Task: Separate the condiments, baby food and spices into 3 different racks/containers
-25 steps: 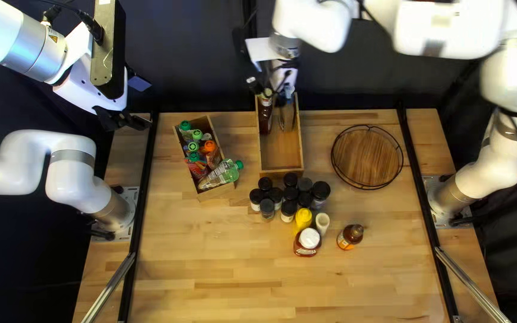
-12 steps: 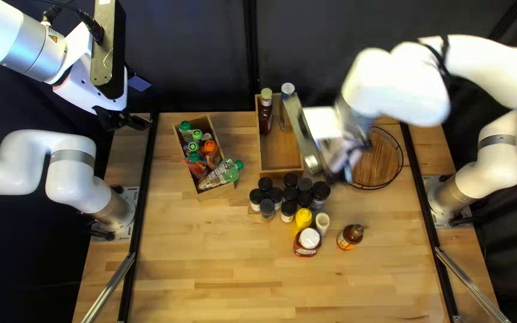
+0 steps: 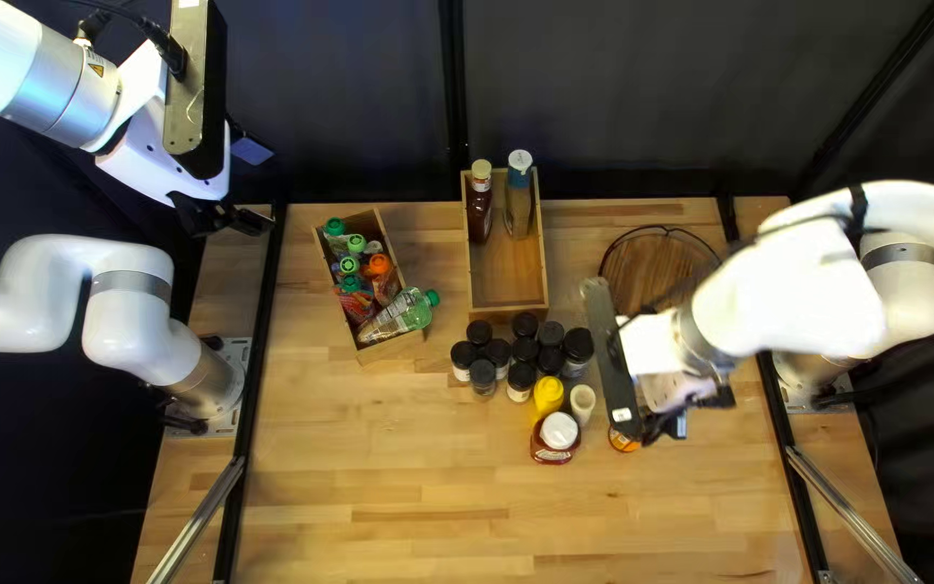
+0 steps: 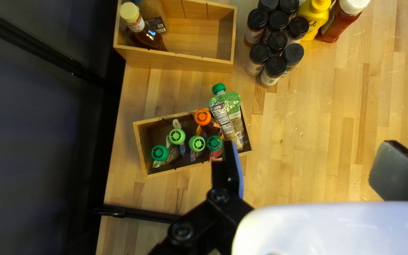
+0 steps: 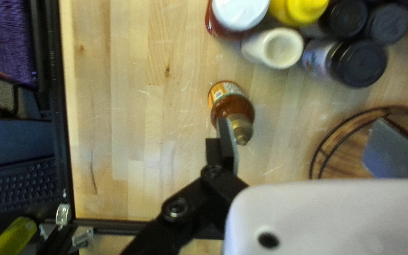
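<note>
Top left view: the robot's right hand (image 3: 691, 416) hovers over the pale wooden bench (image 3: 381, 487), partly hiding a brown bottle with an orange label (image 3: 624, 441). Past the hand, toward the curtain, sits a round wooden tray with a black wire rim (image 3: 640, 270). On its left-arm side stand small black-lidded jars (image 3: 524, 349), a yellow squeeze bottle (image 3: 547, 396), a cream-coloured bottle (image 3: 583, 401) and a dark red bottle with a white cap (image 3: 559, 433). Farther off, an open wooden box (image 3: 508, 294) holds two tall bottles. The left hand (image 3: 255, 188) hangs near the bench's far corner; nearest it, a smaller wooden box (image 3: 389, 352) is packed with green- and orange-capped pouches (image 3: 350, 283).

Left wrist view: the left hand's fingers are spread wide. One tip overlaps the smaller box's edge; ahead of it, one green pouch leans across the rim.

Right wrist view: the right hand's fingers are wide apart too. One tip overlaps the brown bottle near its gold cap; I cannot tell whether they touch. The other shows over the round tray. The cream-coloured bottle stands ahead of the hand.
</note>
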Action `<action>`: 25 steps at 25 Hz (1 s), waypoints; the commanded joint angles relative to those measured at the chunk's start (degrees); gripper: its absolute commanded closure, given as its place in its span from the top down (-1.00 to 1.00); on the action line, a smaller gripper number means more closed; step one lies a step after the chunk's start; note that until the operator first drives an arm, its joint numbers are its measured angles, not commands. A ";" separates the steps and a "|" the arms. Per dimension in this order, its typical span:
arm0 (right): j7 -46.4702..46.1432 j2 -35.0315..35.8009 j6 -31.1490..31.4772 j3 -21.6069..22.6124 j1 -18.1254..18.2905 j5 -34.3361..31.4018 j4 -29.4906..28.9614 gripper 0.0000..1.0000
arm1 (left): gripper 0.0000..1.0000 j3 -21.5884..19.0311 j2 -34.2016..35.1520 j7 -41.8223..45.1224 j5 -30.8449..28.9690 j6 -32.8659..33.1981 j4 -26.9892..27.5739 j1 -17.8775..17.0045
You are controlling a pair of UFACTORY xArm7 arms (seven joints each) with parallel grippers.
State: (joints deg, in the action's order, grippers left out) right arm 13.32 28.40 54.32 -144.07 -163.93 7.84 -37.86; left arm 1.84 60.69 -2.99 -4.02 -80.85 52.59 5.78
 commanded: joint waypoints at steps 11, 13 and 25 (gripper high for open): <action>4.35 -4.18 -10.60 3.68 -0.33 2.54 7.32 0.93 | 1.00 0.00 0.00 0.00 0.00 0.00 0.00 0.00; 4.37 -4.57 -11.85 3.72 -0.32 2.81 8.24 -0.44 | 1.00 0.00 0.00 0.00 0.00 0.00 0.00 0.00; 1.29 0.56 1.18 -0.39 -1.14 2.50 0.78 -1.00 | 1.00 0.00 0.00 0.00 0.00 0.00 0.00 0.00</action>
State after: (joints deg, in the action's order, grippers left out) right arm 16.37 26.45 51.28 -142.33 -164.44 10.25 -34.69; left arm 1.84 60.69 -2.99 -4.02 -80.85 52.59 5.78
